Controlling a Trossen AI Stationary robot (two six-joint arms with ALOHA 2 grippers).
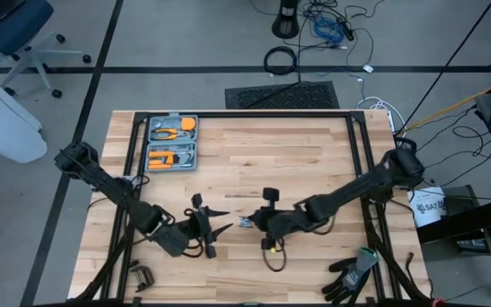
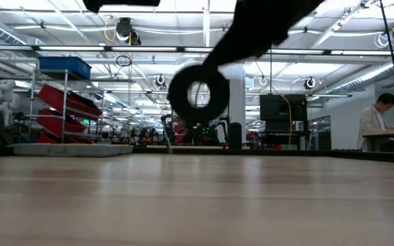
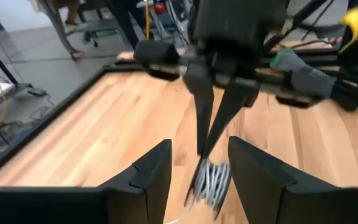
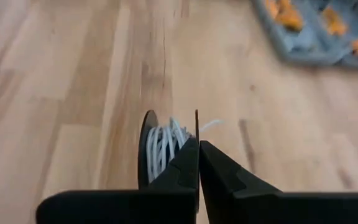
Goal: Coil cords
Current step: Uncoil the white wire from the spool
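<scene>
White cord (image 4: 166, 144) mostly wound on reel (image 4: 148, 149); short tail left. Right gripper (image 4: 197, 148) jaws clamped on reel rim. Left gripper (image 3: 199, 163) jaws apart, facing.

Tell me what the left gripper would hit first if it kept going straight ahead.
Most likely the small round black-and-silver reel of white cord, held in the right gripper straight ahead of the open left gripper; depth between them is unclear.
</scene>
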